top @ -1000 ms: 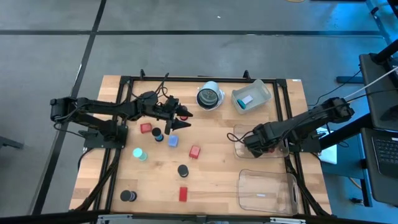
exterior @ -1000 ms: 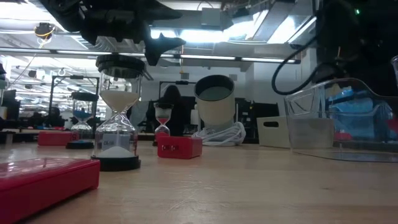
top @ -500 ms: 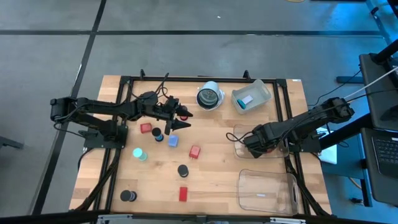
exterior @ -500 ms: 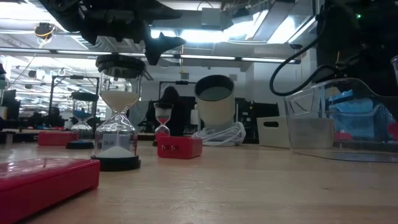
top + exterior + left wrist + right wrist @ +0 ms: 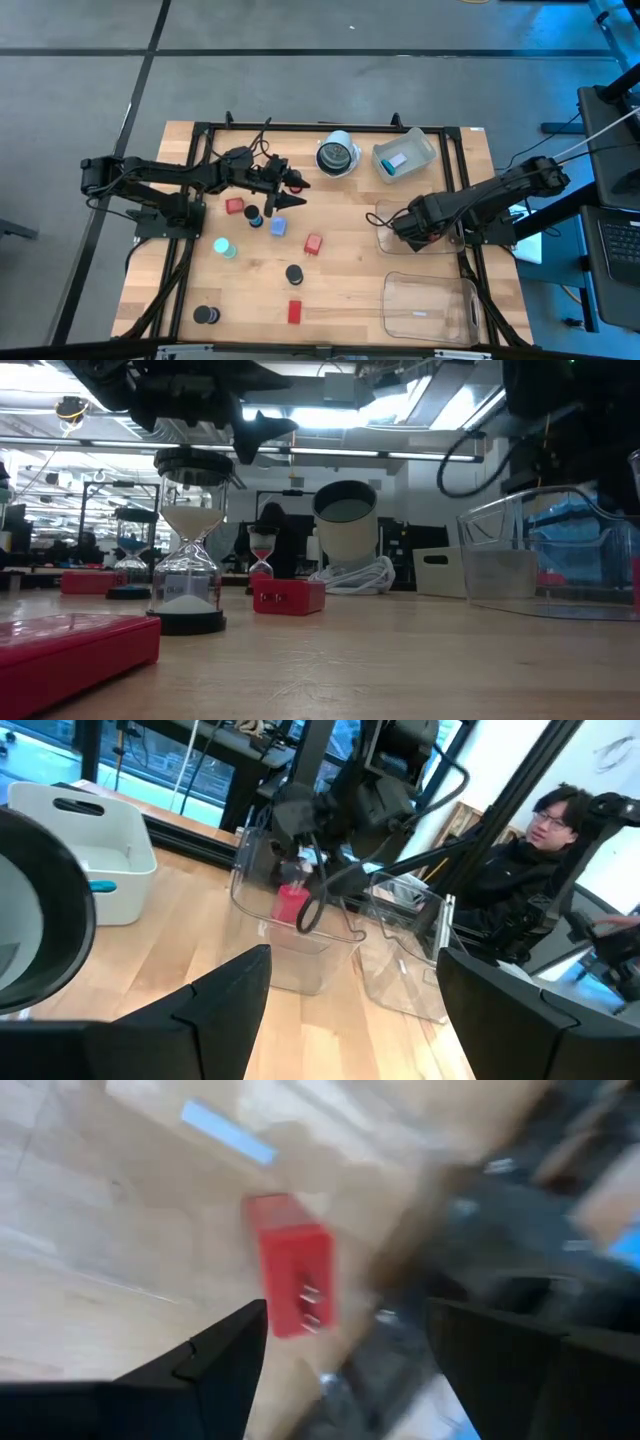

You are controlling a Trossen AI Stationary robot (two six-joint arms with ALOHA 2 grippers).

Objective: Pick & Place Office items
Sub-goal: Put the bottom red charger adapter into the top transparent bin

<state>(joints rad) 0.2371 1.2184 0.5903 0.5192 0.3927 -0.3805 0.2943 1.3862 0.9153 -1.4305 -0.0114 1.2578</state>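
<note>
**Operator:** What can't be confirmed on the right side?

**Inspector:** Your right gripper (image 5: pixel 392 227) is over the clear bin (image 5: pixel 300 970) at the right of the table (image 5: pixel 350 290). From above, you lose its fingers against the dark arm. Its own wrist view shows them spread, with a red block (image 5: pixel 293 1278) beyond them, touching neither. That view is smeared, so you cannot tell whether the block rests on the bin floor or is above it. The low view cuts the bin off at the frame edge.

**Operator:** And the left?

**Inspector:** Your left gripper (image 5: pixel 300 192) hovers toward the table's back, fingers spread, holding nothing. Only its wrist view gives you a side-on look: the red block is within the bin walls, just under the right gripper. A black disc (image 5: pixel 254 215) and a blue rectangle (image 5: pixel 278 227) lie near the left gripper, and the teal round piece (image 5: pixel 225 246) lies farther off
</note>
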